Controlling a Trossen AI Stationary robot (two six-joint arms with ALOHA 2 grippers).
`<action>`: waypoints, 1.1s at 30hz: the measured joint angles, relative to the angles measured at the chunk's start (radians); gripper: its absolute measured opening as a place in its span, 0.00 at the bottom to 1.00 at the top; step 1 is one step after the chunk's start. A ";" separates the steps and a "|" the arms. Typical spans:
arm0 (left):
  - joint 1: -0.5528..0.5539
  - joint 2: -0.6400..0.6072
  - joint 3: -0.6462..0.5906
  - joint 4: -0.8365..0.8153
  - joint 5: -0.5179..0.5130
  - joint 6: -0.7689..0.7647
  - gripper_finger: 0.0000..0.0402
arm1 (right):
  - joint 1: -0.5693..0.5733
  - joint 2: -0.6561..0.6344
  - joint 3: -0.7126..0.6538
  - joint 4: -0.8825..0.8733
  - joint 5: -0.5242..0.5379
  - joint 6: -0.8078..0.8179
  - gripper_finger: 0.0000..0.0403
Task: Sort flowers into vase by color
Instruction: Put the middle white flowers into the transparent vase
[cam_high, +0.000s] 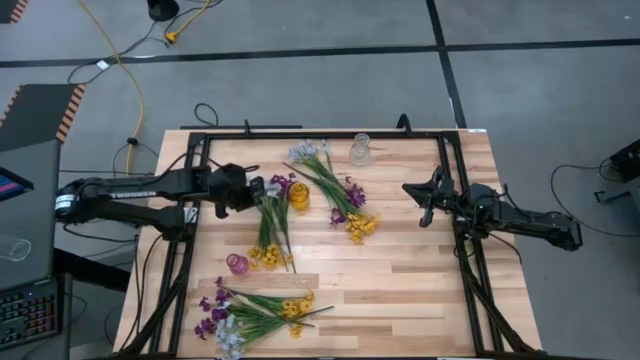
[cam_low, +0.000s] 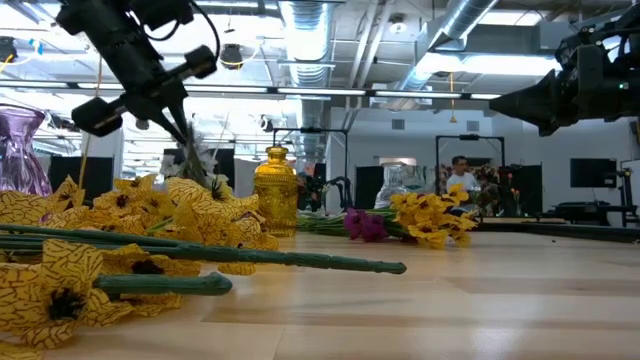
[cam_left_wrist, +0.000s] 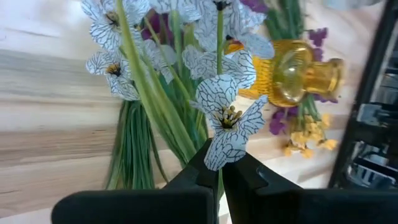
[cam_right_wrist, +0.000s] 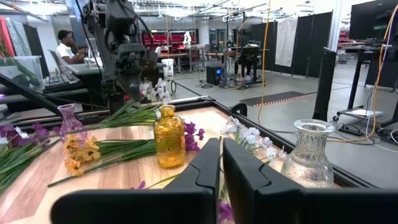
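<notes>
Bright overhead ceiling lights (cam_low: 300, 25) glare; nearest yellow flowers (cam_low: 60, 290) blurred; shadows on table (cam_high: 400, 290) faint.

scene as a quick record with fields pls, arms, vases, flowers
left gripper: shut on a white flower, raised beside the yellow vase
right gripper: raised at the table's right side, holding nothing, fingers close together
vases: yellow vase, purple vase, clear vase, all upright, no flowers in them
flowers: three mixed bunches lying on the table
background: a seated person beyond the table
</notes>
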 joint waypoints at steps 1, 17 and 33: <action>0.000 -0.016 0.000 -0.003 -0.001 0.006 0.00 | 0.000 0.000 0.000 0.005 0.000 0.000 0.14; 0.000 -0.289 0.000 -0.013 -0.128 0.088 0.00 | 0.000 0.000 0.016 0.079 -0.003 0.026 0.22; 0.000 -0.346 0.000 0.293 -0.285 0.455 0.00 | 0.001 0.112 0.019 0.366 -0.157 0.212 0.62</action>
